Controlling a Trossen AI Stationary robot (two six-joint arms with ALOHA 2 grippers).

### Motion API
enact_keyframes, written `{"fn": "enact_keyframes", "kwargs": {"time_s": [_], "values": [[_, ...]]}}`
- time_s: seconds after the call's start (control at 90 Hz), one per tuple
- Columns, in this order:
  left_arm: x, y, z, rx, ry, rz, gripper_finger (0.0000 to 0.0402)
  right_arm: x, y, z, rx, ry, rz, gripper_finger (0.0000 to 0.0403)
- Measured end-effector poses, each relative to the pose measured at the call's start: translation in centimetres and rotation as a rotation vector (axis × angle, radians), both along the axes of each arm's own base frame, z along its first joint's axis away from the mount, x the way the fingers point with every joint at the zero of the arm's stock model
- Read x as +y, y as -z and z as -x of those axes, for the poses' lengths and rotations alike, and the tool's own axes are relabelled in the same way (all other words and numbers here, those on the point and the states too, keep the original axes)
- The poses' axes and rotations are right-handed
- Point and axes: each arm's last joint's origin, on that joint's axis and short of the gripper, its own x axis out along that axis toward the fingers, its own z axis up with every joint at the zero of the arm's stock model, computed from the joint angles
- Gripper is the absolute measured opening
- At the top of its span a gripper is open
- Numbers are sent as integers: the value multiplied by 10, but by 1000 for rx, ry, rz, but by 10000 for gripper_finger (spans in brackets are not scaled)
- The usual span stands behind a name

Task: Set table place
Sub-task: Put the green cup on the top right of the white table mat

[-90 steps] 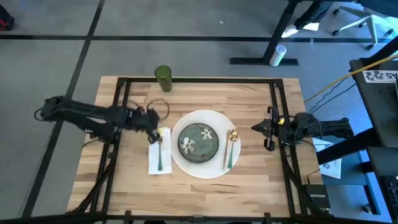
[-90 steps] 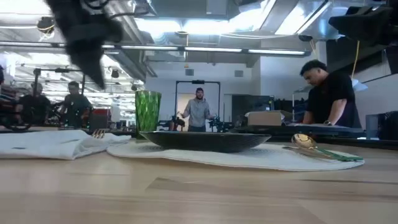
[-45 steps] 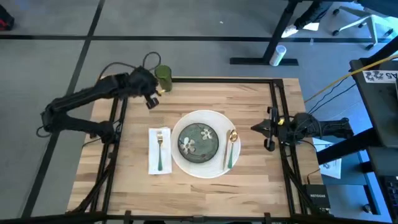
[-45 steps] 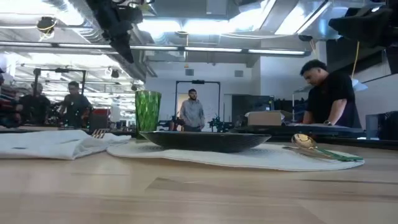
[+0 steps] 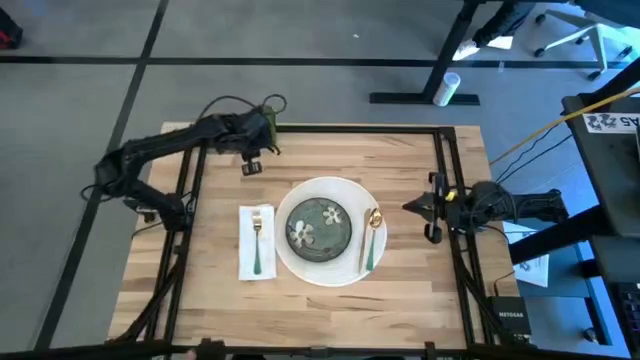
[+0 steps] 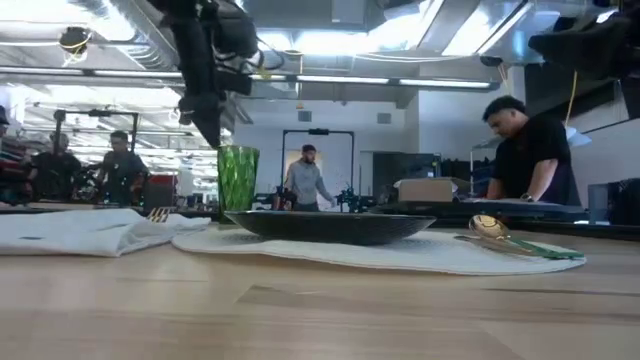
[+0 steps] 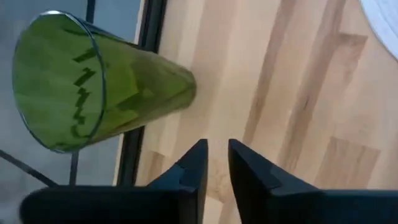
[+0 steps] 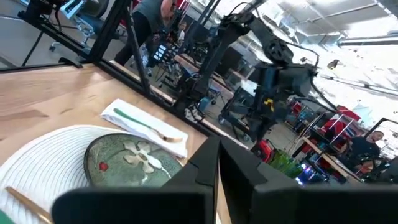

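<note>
A: left pincer (image 7: pixel 216 163)?
B: Fingers nearly together, gripping nothing, hovering beside green glass (image 7: pixel 93 87) at the tabletop's (image 5: pixel 400 160) far left edge.
A: right pincer (image 5: pixel 425 207)?
B: Closed, parked at right rail.

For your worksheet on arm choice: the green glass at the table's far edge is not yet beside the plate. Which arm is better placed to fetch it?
The left. Its left gripper hovers beside the green glass, nearly closed, while the right gripper waits at the table's right rail.

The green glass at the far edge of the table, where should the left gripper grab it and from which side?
Grip the green glass around its side wall, mid-height, probably coming level from the plate side. It stands upright at the far rail of the table, wider at the rim. The left gripper, nearly shut, must open first.
</note>
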Motion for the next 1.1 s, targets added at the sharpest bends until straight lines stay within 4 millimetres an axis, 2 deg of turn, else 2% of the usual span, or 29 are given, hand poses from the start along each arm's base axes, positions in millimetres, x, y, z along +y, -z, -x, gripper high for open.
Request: {"fn": "enact_keyframes", "kwargs": {"time_s": [0.322,0.822,1.1], "values": [[14,-26,-3,-18,61,-83,112,0,2,0,20,0,0,0],[53,-11,4,51,33,-107,114,0,3,0,28,0,2,0],[67,15,-3,117,28,-56,114,0,4,0,43,0,4,0]]}}
